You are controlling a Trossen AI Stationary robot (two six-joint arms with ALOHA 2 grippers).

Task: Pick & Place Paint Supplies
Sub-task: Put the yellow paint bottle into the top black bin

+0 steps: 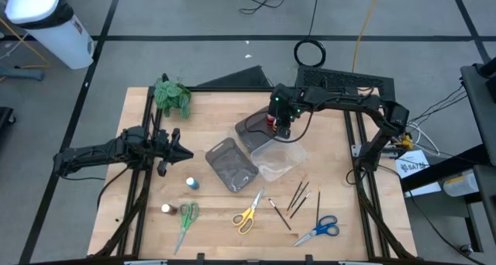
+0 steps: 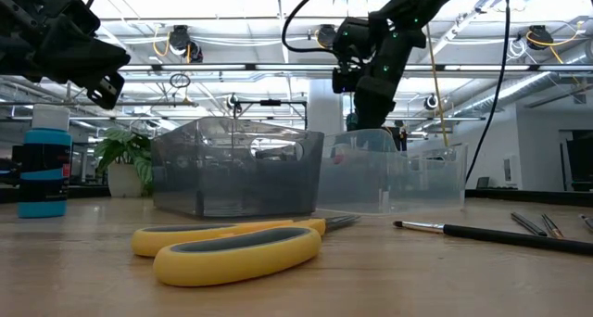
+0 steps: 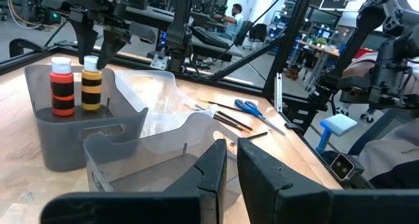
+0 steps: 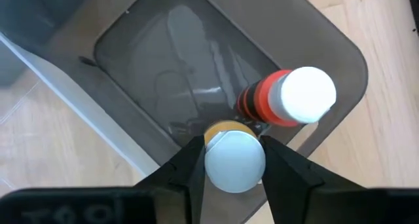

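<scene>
My right gripper [image 4: 236,168] is over the dark grey tray [image 1: 254,127] at the table's far middle, shut on a yellow-orange paint bottle [image 3: 91,90] with a white cap. A red bottle [image 3: 63,90] stands upright on the tray floor right beside it. My left gripper [image 3: 232,168] waits shut at the table's left, pointing level toward the trays. On the near part of the table lie a white-capped blue bottle [image 1: 191,184], another small bottle [image 1: 166,209], green scissors [image 1: 186,218], yellow scissors [image 1: 249,215], blue scissors [image 1: 319,228] and several brushes [image 1: 298,195]. My right gripper pinches the yellow-orange bottle's white cap [image 4: 236,160] between its two fingers. The fingers [image 3: 86,54] come from above, slanting down. The bottle is upright inside the dark grey tray, its base about level with the red bottle's; whether it rests on the floor I cannot tell.
A second grey tray [image 1: 231,166] and a clear tray [image 1: 279,160] sit side by side just near of the dark one. A green plant [image 1: 170,94] stands at the far left corner. Bare wood lies between the trays and the scissors.
</scene>
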